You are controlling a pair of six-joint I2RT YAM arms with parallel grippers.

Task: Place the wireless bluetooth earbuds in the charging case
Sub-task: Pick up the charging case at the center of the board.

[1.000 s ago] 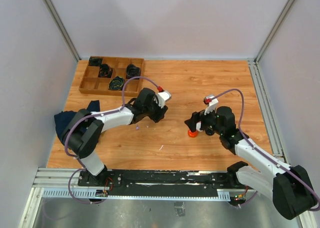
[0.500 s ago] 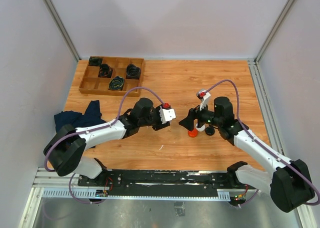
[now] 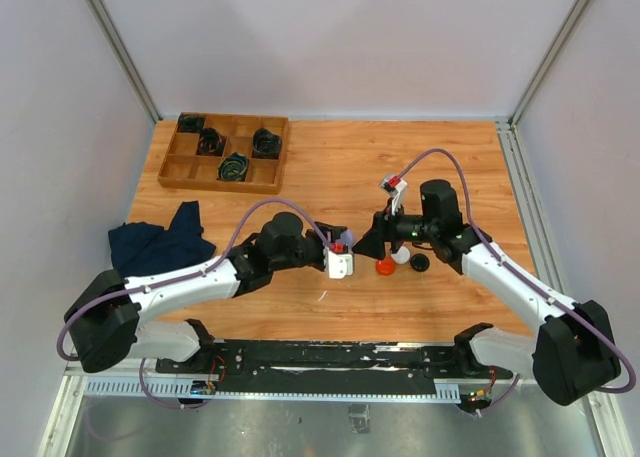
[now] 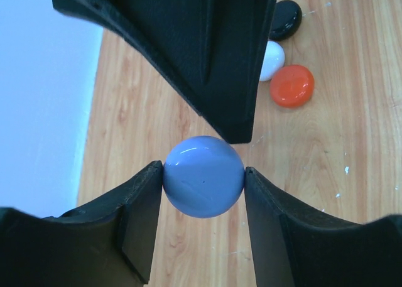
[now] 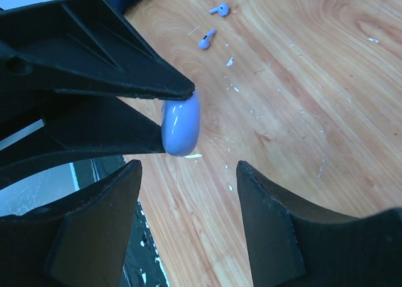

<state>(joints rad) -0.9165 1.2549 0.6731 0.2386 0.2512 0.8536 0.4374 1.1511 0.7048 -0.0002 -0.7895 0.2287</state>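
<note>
Left claw [image 4: 204, 174] pinching blue charging case [image 4: 202, 181], right claw [image 5: 188, 174] parted, holding nothing

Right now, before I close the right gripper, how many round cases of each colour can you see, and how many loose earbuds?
purple case: 1
orange case: 1
white case: 1
black case: 1
purple earbuds: 2
Total: 6
</note>
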